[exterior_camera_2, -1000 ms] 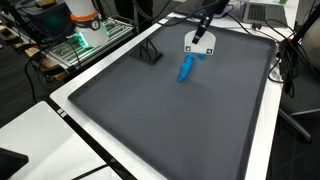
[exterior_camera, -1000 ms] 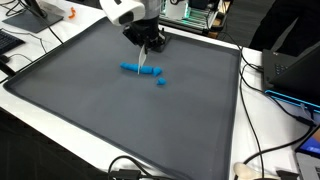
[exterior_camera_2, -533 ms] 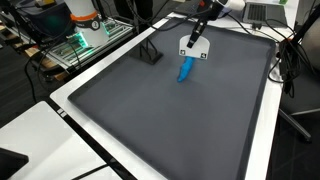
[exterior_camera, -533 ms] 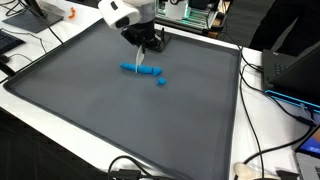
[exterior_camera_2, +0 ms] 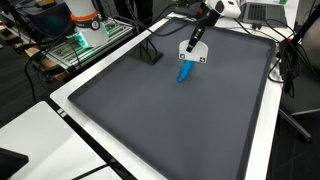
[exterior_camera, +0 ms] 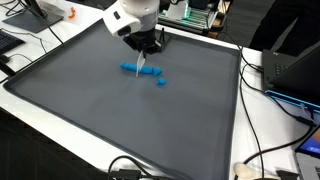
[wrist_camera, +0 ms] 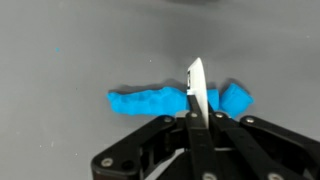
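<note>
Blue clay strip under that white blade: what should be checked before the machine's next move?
1. Hand shut on the thin white blade: ok.
2. Blade pointing down over the long blue clay strip: ok.
3. Blade edge touching the strip: cannot tell.
4. Small blue clay chunk lying beside the strip's end: ok.
5. Strip flat on the dark grey mat: ok.

Your gripper [wrist_camera: 197,120] looked matt black plastic, and the white blade [wrist_camera: 196,85] it pinched looked smooth. Just beyond it, the blue dough strip [wrist_camera: 148,101] was lumpy and matt on the dull grey mat [wrist_camera: 70,45].
</note>
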Tool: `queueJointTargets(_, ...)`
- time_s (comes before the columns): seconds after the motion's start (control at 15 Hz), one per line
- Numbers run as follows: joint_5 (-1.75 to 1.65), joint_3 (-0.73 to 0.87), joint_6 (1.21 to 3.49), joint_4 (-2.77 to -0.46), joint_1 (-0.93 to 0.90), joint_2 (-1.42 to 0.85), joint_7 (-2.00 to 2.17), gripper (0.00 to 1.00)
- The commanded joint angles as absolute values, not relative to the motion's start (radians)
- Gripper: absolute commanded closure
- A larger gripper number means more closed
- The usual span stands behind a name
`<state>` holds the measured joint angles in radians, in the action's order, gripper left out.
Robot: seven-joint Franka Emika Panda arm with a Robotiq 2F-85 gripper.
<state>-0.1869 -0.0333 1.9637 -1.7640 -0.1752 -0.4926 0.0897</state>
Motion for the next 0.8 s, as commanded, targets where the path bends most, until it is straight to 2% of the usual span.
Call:
queueJointTargets(0.0,-0.190,-0.036,2.009,-1.783,-0.171,-0.503,0.120,0.99)
queueJointTargets(0.73,-0.200,-0.033,2.022,-1.772,-0.176,-0.543,0.121,0.99)
